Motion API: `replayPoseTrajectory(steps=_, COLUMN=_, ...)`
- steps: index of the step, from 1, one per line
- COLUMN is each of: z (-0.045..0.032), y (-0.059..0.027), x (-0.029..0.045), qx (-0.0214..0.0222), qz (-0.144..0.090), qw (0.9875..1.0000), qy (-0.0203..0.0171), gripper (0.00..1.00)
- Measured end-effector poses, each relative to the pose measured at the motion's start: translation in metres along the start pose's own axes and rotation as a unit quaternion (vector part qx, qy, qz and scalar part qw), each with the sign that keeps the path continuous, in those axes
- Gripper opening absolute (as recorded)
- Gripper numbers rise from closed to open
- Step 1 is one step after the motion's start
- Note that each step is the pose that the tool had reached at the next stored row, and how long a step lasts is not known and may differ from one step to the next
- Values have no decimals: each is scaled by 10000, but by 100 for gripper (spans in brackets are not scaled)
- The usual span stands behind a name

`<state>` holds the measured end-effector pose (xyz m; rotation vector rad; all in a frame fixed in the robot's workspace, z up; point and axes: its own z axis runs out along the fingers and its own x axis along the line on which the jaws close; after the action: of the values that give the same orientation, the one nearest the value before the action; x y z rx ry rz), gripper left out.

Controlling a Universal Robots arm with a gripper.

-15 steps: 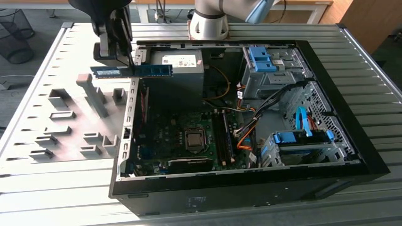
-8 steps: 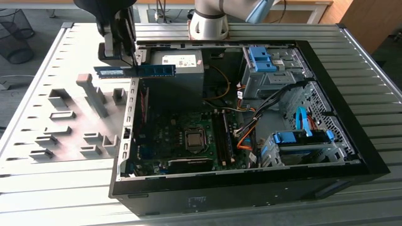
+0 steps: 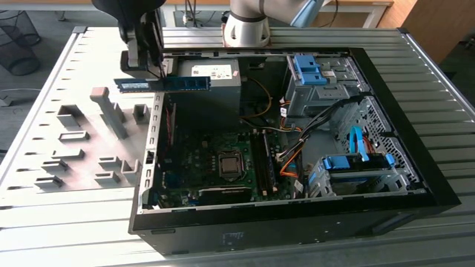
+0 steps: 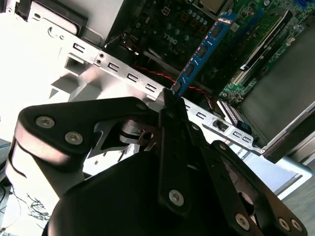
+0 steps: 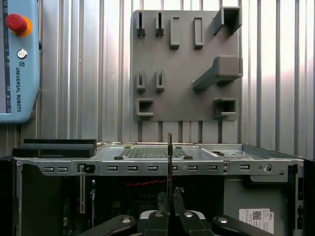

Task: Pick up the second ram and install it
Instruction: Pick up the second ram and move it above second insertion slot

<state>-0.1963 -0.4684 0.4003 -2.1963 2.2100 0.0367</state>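
Mid-carry, the gripper, jaws clenched on the second ram, hangs at the case's ten o'clock; seating likely demands alignment over the memory slots.

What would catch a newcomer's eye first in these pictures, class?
The tool holds the second ram level in the air, above the edge of the open computer case on the exterior view's left. Inside the case, bright blue drive brackets stand out. A grey holder board lies beside it.
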Motion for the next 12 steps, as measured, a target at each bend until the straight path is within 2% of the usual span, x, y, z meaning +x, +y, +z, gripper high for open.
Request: replayPoseTrajectory(steps=12, z=3, y=-51, x=0, qx=0, qz=0, qw=10000, qy=0, gripper=14)
